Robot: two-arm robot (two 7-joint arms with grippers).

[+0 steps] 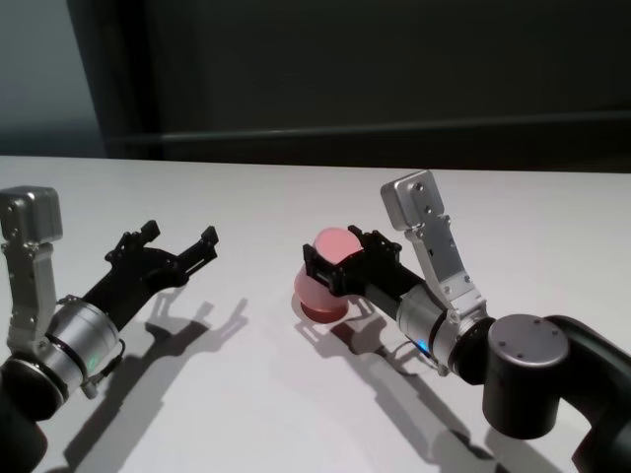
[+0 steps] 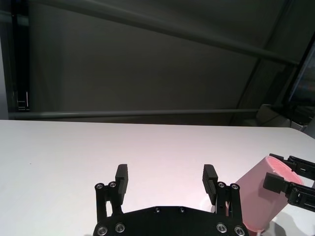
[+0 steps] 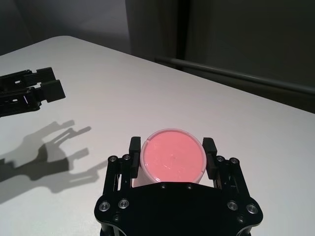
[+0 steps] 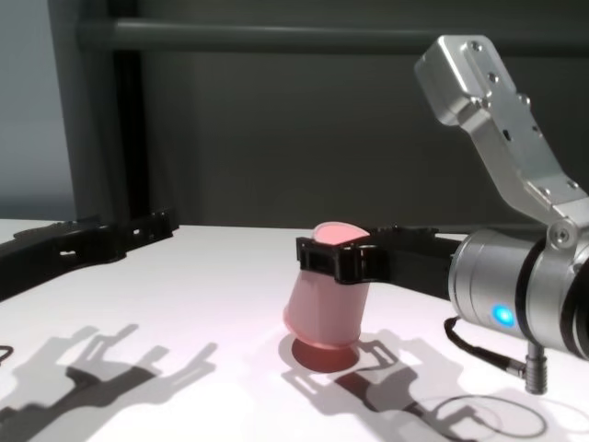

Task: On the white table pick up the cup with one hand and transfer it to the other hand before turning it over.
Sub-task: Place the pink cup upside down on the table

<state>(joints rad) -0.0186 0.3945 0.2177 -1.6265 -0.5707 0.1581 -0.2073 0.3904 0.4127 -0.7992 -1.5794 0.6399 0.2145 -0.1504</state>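
Note:
The salmon-pink cup (image 1: 320, 291) is between the fingers of my right gripper (image 1: 345, 258), which is shut on it near its flat base. The cup is tilted, base up and wide rim down, just over the white table (image 1: 296, 197), with a reddish shadow beneath it. I cannot tell whether the rim touches the table. The right wrist view shows the flat base (image 3: 172, 157) between the finger pads. My left gripper (image 1: 179, 235) is open and empty, low over the table to the cup's left and pointing toward the table's far edge. The cup also shows in the left wrist view (image 2: 258, 196) and the chest view (image 4: 322, 308).
The tabletop is bare apart from the arms' shadows (image 1: 187, 330). A dark wall with a horizontal rail (image 4: 276, 37) stands behind the table's far edge. The right arm's silver link (image 4: 497, 101) rises above the cup.

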